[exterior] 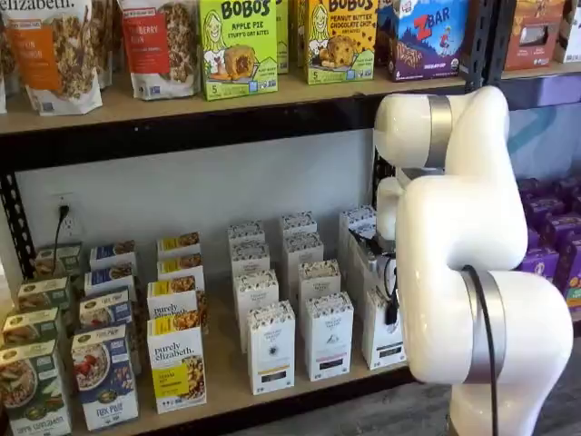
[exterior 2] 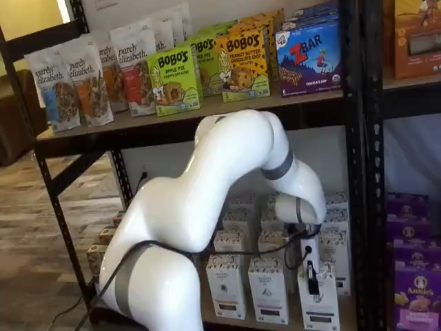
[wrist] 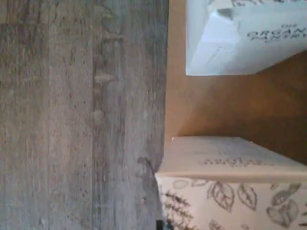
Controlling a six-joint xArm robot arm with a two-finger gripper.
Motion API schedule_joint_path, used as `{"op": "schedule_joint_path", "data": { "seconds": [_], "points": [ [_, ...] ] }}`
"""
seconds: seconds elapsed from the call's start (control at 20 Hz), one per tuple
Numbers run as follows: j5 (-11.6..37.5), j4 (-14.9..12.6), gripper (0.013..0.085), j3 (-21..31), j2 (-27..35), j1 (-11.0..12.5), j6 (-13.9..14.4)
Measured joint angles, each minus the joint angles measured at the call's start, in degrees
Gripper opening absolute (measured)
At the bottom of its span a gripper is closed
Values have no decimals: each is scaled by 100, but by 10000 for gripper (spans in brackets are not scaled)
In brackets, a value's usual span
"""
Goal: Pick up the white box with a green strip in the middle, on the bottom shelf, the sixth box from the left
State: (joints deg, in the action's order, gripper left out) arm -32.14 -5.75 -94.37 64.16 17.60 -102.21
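Note:
The white box (exterior: 379, 338) stands at the front of the bottom shelf (exterior: 225, 389), right of two like cartons, and the arm partly covers it. It also shows in a shelf view (exterior 2: 320, 307) at the row's right end. My gripper (exterior 2: 311, 277) hangs right at this box's top front, and only one black finger shows, side-on. In a shelf view (exterior: 392, 313) the gripper is a dark strip beside the box's top. No gap between fingers can be seen. The wrist view shows the pale shelf board (wrist: 230, 103) between a white carton (wrist: 244, 40) and a leaf-patterned carton (wrist: 230, 191).
Two similar white boxes (exterior: 271, 350) (exterior: 329, 336) stand left of the target, with more rows behind. A yellow-banded purely elizabeth box (exterior: 176, 363) stands further left. A black upright (exterior 2: 372, 207) is just right of the target. The wood floor (wrist: 81, 120) lies below the shelf edge.

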Motion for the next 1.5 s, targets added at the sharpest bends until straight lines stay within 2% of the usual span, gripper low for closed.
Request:
{"op": "schedule_joint_path", "data": {
  "seconds": [0.2,0.35,0.5,0.8,0.95,1.05,1.15,1.25,1.5],
  "points": [
    [182,2,490,269,-174,11,-10],
    [335,-70,490,636,-408,-23,92],
    [718,-398,490,1159,-688,-80,455],
    [938,-728,490,2113,-1342,-260,955],
    [1009,-1035,490,2647,-1776,-354,1346],
    [1071,-1347,490,2996,-2078,-411,1699],
    [1082,-1459,490,3291,-2365,-481,1870],
    [1019,-1429,490,3583,-2690,-577,1934],
    [795,-979,490,4025,-3292,-749,1675]
  ]
}}
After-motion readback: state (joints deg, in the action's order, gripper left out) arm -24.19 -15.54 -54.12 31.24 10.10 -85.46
